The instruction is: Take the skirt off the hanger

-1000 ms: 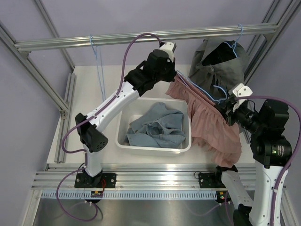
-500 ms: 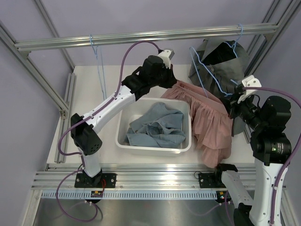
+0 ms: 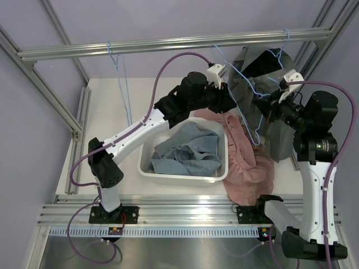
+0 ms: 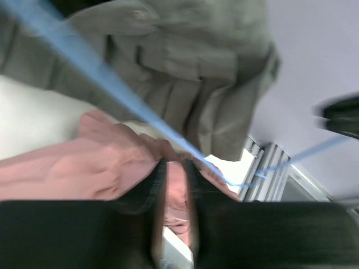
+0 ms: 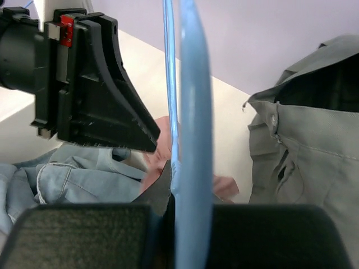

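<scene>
Skirt: the pink pleated fabric skirt (image 3: 247, 168) lies in a crumpled heap. Part of it is draped over the right rim of the bin and the rest is bunched on the table just beside it. It is off the hanger, whose wire is above it in the air.
Hanger: the thin light-blue wire hanger (image 5: 193, 112) is held up above the skirt and bin, tilted. It reaches from near the rail down toward the bin's right side.
Right gripper: the right gripper (image 3: 262, 106) is pressed together on the hanger wire. In the right wrist view the blue wire runs straight up from between its dark fingers.
Left gripper: the left gripper (image 4: 175, 168) hangs over the bin's far right corner, just above the skirt's upper edge. Its fingers stand slightly apart, leaving a narrow slot. Pink cloth shows through that slot, but the blurred left wrist view does not show whether it touches the pads.
Bin: the white rectangular plastic bin (image 3: 146, 162) sits mid-table and holds a rumpled blue denim garment (image 3: 188, 151).
Rail: the aluminium bar (image 3: 67, 52) crosses the far side. A grey-green garment (image 3: 263, 61) hangs from it on the right, and a bare blue hanger (image 3: 120, 84) hangs on the left.
Table: the white tabletop (image 3: 106, 117) carries the bin and the skirt's lower folds.
</scene>
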